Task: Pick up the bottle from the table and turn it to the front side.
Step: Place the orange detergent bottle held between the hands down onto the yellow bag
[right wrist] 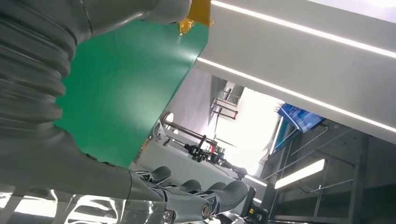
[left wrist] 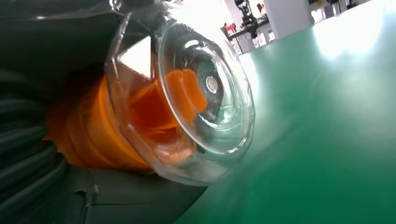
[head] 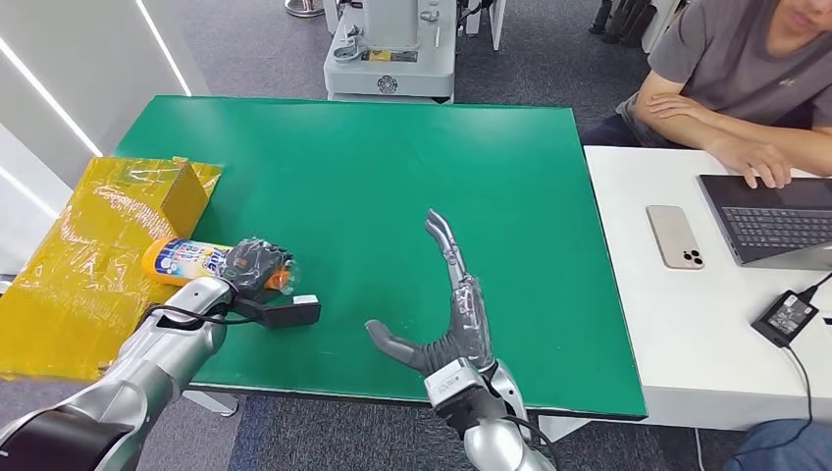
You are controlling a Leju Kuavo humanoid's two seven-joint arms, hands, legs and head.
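Note:
An orange bottle (head: 183,261) with a blue-and-white label lies on its side at the left edge of the green table (head: 392,177). My left hand (head: 253,265) grips it near the cap end. In the left wrist view the clear cap (left wrist: 187,93) over the orange neck (left wrist: 93,135) sticks out past my grip. My right hand (head: 446,314) stands open above the table's front middle, fingers stretched out and thumb spread, holding nothing. In the right wrist view its fingers (right wrist: 201,193) are extended in the air.
A yellow wrapped box (head: 108,245) lies at the table's left edge, beside the bottle. A white table (head: 667,324) on the right carries a phone (head: 674,236), a laptop (head: 775,218) and a charger (head: 787,316); a person (head: 746,69) sits there.

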